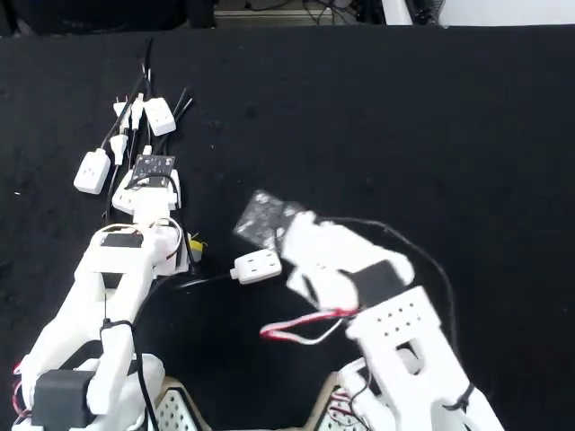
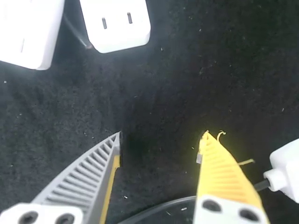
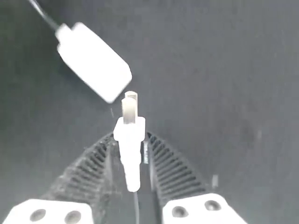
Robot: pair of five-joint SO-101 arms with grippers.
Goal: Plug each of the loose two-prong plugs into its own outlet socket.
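Bench (image 1: 431, 117): black, carrying both arms and a scatter of white sockets and plugs.
Right arm (image 1: 395, 323): white, reaching in from 5 o'clock toward the bench's middle.
Left arm (image 1: 117, 278): white, reaching in from 7 o'clock, pointed at the 10 o'clock cluster.
Cluster at 10 o'clock: outer socket (image 1: 92, 171) and top socket (image 1: 160, 115) lie among black cables, with a loose plug (image 1: 119, 148) between them.
Near socket (image 1: 258, 266): alone close to the middle, slots up, just at 9 o'clock of the right arm's tip.
Left claw (image 2: 161, 137): spread wide, gripping nothing, over bare bench.
Right claw (image 3: 130, 142): closed tight on a held plug (image 3: 130, 126). Its two prongs stick out past the tips toward the near socket's end; contact cannot be told.
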